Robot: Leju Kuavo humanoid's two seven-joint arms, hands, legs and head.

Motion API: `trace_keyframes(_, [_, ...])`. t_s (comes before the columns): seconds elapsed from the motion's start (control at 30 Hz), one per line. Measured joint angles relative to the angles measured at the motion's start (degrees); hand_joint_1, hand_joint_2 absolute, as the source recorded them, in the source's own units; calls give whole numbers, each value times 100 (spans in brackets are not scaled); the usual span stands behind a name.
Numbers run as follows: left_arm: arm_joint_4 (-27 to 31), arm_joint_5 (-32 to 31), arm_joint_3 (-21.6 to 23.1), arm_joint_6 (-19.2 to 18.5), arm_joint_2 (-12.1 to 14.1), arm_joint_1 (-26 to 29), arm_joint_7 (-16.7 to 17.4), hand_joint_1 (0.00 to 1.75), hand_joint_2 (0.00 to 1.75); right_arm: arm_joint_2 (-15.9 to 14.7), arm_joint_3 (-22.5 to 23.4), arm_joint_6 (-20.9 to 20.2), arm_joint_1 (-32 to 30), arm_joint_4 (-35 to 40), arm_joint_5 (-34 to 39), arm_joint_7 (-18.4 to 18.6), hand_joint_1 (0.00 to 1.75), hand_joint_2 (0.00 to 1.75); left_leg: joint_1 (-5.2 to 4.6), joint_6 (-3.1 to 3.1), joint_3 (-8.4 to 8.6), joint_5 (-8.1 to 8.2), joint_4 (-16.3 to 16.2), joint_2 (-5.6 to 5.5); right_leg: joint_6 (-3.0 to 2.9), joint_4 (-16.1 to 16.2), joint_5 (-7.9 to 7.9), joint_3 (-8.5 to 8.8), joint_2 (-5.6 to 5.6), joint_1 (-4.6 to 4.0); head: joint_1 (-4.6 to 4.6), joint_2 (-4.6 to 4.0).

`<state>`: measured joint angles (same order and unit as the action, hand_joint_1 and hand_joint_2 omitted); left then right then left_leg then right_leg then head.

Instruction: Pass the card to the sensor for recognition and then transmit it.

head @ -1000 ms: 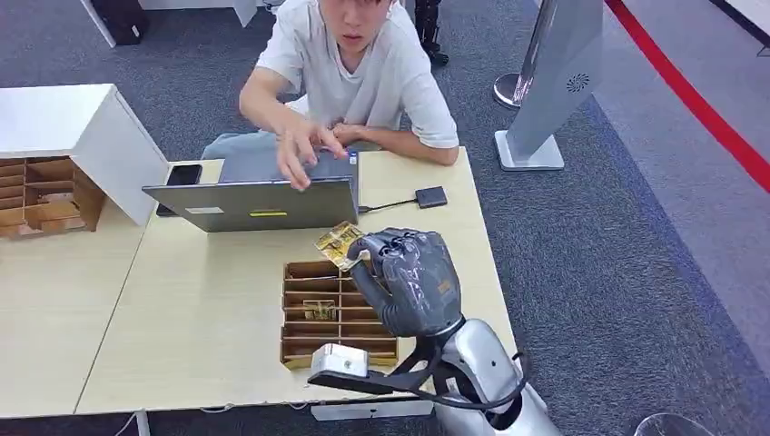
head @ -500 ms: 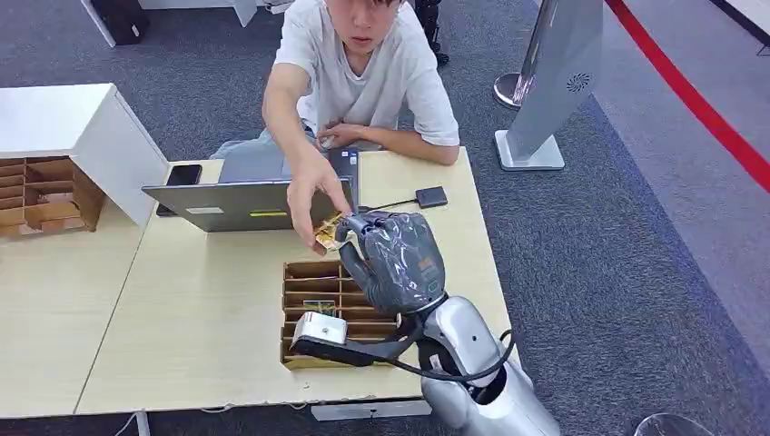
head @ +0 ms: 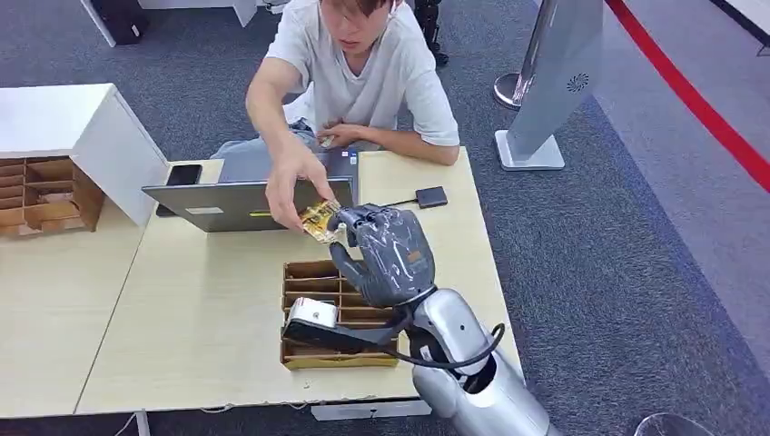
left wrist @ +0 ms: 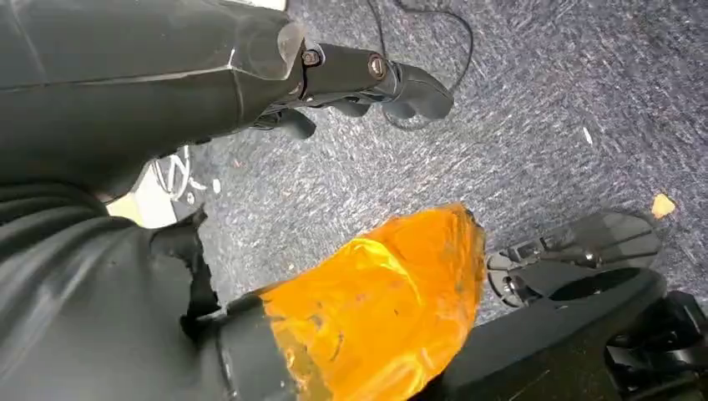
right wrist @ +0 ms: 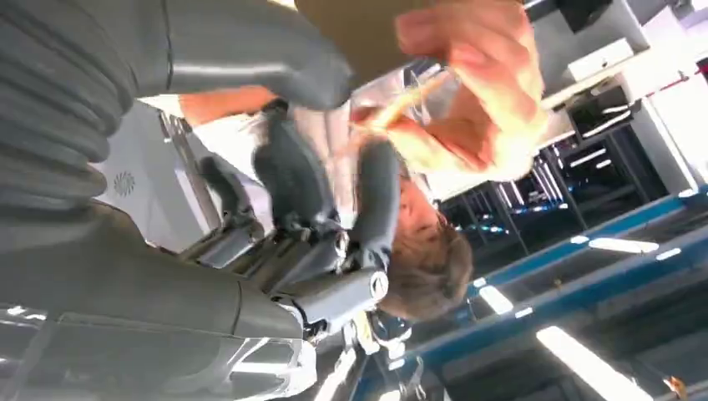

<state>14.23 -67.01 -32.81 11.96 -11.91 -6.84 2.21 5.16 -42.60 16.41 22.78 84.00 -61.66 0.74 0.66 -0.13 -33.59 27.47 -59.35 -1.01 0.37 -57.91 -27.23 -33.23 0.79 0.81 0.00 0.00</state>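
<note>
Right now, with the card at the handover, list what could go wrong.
1. The right hand is open and only the person's hand holds the card; a bump from the right hand could bend it, and a loose grip could drop it.
2. A dropped card would likely fall among the slots of the wooden organizer or onto the table.
3. The open laptop sits just behind the handover, so a lurch forward could knock its lid.
</note>
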Motion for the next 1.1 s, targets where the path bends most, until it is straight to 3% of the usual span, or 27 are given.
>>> trace_keyframes(0.27, [0,120,24,35,2,-1,-13,0,0,7,7,199,-110,67,355,-277,0,0,0,0,0,0,0,-1,0,0,0,-1,-1,0,2,0])
trace_keyframes(0.53, [0,339,26,181,7,21,-140,0,0,2,144,262,-611,731,2213,-1247,0,0,0,0,-1,1,0,0,0,1,0,-2,0,0,0,0])
trace_keyframes(0.67, [0,424,24,184,11,25,-164,0,0,-44,247,-147,-885,1056,3748,-1852,0,0,0,1,0,2,0,1,0,2,-1,-3,0,0,0,0])
trace_keyframes(0.77, [0,483,24,192,18,15,-149,0,0,-122,347,-694,-1113,1235,4744,-2201,0,0,0,1,0,2,0,1,0,2,0,-3,0,0,2,0])
trace_keyframes(0.87, [0,505,24,214,26,8,-149,0,0,-203,431,-901,-1283,1333,5038,-2308,0,0,0,1,-1,2,0,1,0,2,0,-3,0,0,0,0])
trace_keyframes(1.1, [0,511,24,225,31,2,-149,0,0,-286,490,-922,-1415,1447,5086,-2321,0,0,0,1,0,2,0,1,0,1,0,-3,0,0,0,0])
